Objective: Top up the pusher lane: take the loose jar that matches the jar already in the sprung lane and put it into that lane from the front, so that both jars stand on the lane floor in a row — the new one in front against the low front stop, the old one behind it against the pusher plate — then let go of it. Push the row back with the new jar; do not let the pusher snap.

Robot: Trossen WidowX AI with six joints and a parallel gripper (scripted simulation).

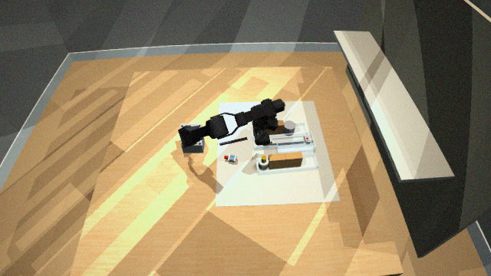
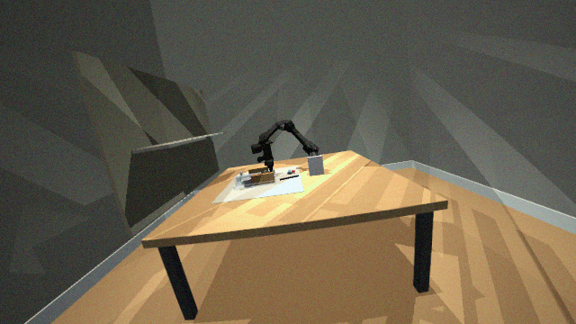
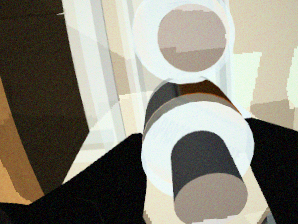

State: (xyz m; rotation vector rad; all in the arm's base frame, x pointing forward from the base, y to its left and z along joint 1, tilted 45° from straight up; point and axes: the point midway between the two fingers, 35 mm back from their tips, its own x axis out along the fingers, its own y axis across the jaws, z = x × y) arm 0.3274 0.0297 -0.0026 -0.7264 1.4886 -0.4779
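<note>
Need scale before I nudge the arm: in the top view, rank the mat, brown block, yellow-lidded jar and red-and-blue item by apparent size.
1. mat, by far the largest
2. brown block
3. yellow-lidded jar and red-and-blue item: nearly alike, too close to rank; the jar looks marginally bigger.

Matte black arm (image 1: 230, 124) throughout, built of blocky box-shaped links. Grey square base block (image 1: 192, 146) on the desk (image 2: 360, 193). Hand (image 3: 193, 183) with broad flat black fingers. No markings or cables discernible.
</note>
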